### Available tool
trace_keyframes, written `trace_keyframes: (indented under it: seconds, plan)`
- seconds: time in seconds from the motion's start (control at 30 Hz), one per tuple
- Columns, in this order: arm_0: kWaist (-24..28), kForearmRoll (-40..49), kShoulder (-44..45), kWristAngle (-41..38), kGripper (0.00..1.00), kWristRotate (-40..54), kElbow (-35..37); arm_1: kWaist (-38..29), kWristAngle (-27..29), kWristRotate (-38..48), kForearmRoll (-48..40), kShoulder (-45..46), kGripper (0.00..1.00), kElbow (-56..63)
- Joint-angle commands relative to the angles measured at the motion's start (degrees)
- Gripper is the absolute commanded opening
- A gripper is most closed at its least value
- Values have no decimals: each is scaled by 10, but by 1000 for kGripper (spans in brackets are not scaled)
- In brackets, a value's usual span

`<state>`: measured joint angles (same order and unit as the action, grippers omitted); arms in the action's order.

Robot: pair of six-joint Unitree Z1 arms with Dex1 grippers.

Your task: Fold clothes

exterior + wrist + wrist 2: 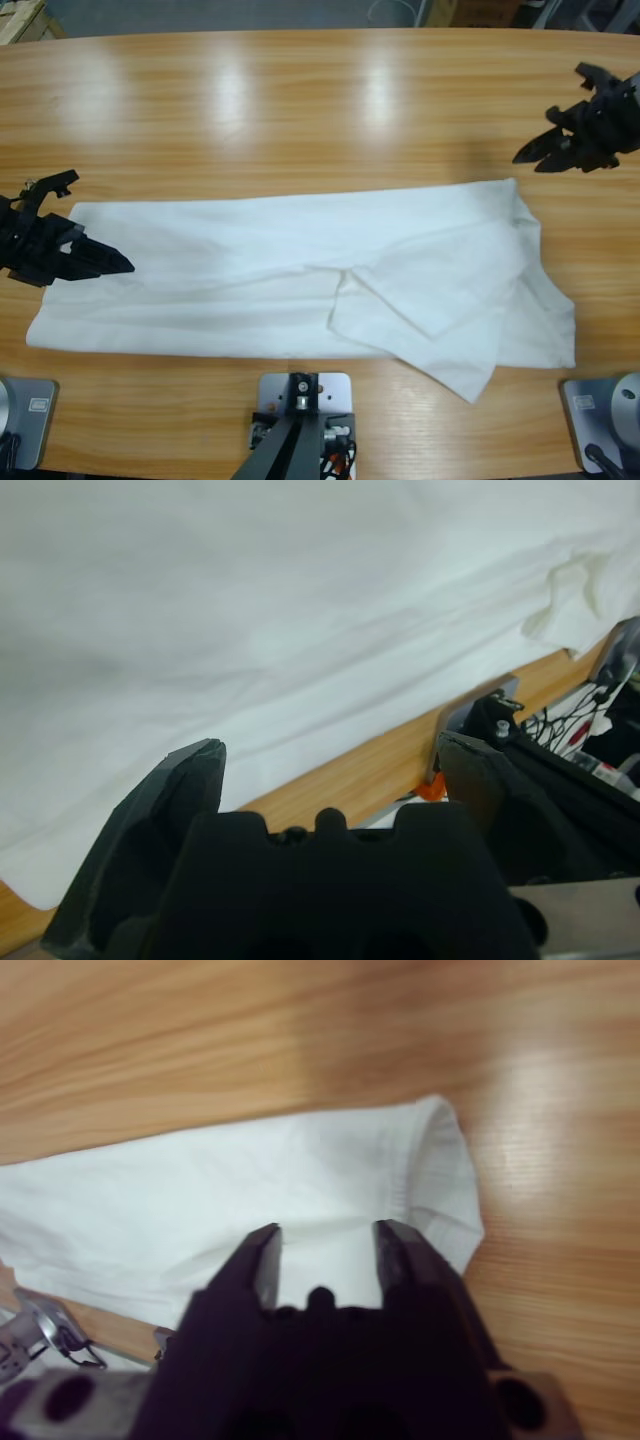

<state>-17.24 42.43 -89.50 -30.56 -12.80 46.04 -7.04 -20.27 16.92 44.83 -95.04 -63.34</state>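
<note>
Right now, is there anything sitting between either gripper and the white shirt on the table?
Nothing visible. The left gripper hangs with open jaws at one end of the shirt. The right gripper is open past the other end, with only bare table between.

We see the shirt (300,280) lying across the table's (300,100) near half. The left gripper (95,262) sits over the shirt's left end — the right gripper (540,150) lies just beyond its far right corner, over bare wood.
</note>
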Motion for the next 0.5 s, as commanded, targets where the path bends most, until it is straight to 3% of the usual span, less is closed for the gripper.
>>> trace_keyframes:
  seconds: [0.03,0.13,0.27,0.37,0.5]
  plan:
    - [-15,-13,-9,-3,835,-10,-21,-64,1,126,39,159,860,67]
    - [-15,-16,-9,-3,835,-12,-21,-146,-1,260,-20,227,862,153]
    - [-15,-15,0,-3,835,-12,-21,-238,11,406,-155,230,859,271]
    - [-15,-14,5,-3,835,-13,-22,-242,21,449,-255,223,745,337]
    - [-16,-13,13,-4,835,-16,-26,-242,20,493,-351,174,732,393]
